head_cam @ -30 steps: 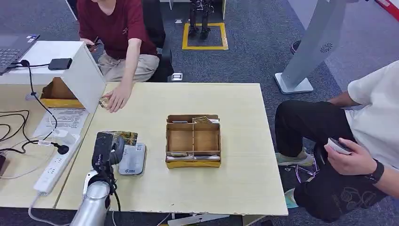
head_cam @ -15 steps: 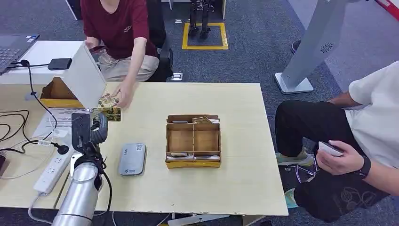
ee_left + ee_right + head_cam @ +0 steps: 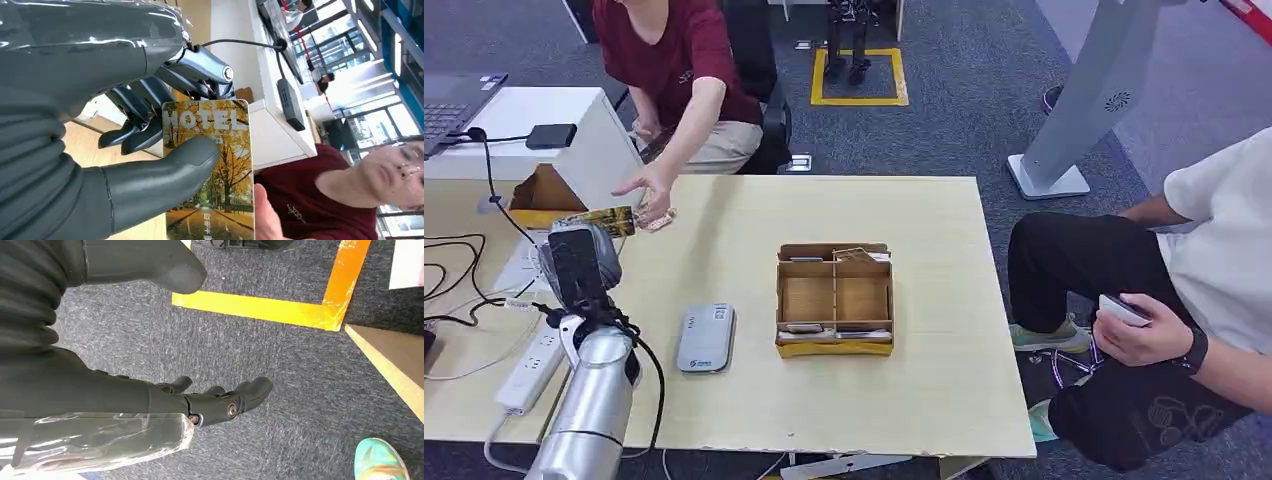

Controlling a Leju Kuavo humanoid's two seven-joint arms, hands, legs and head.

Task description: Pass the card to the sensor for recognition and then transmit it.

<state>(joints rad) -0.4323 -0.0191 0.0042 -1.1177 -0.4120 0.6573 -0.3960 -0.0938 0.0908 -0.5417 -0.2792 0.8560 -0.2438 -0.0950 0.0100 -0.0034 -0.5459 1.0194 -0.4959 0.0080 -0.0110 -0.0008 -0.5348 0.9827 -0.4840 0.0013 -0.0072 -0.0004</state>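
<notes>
My left hand [image 3: 581,262] is raised over the table's left side and pinches a hotel card [image 3: 602,221] with a yellow autumn-tree picture. The left wrist view shows the thumb [image 3: 165,175] pressing the card [image 3: 220,165] against the fingers. A person in a dark red shirt reaches a hand [image 3: 649,190] toward the card's far end, almost touching it. The grey card sensor [image 3: 705,338] lies flat on the table, to the right of my arm. My right hand [image 3: 220,402] hangs over the carpet with its fingers apart, holding nothing.
A cardboard organizer box [image 3: 834,300] with several compartments stands mid-table. A power strip [image 3: 536,360] and cables lie at the left. A white box [image 3: 544,135] and a brown carton [image 3: 542,195] stand at the back left. Another seated person [image 3: 1194,300] holds a phone at the right.
My left hand has carried the card from above the sensor up and to the back left, toward the person. The person's hand has lifted off the table to meet it.
</notes>
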